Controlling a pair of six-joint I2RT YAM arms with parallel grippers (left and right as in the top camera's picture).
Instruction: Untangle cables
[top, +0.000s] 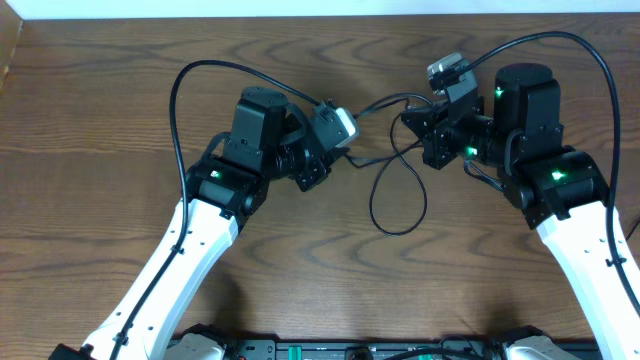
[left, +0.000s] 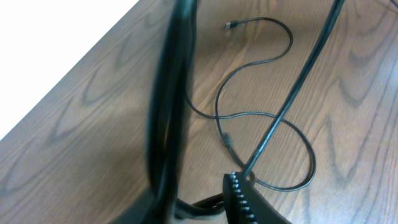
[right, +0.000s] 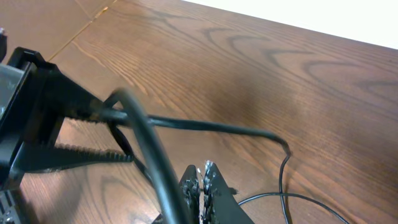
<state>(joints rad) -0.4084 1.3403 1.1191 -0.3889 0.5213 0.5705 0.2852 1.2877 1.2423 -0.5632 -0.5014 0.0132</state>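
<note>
Across the dark, grainy wooden table (top: 120, 120), seen from overhead, the cables (top: 395, 200) sag in a thin black loop at the centre, between my two arms. A bright white strip (top: 300, 8) borders the table at 12 o'clock. My right wrist view shows paler brown ground (right: 37, 18) past the edge at 10 o'clock.

My right gripper (right: 202, 177) has its toothed fingers pressed together; I cannot tell whether a cord sits between them. My left gripper (right: 118, 134) stands narrowly parted with one cord running from its upper tip; whether it is pinched I cannot tell. My left wrist view shows a small plug end (left: 230, 25) lying at 12 o'clock.
</note>
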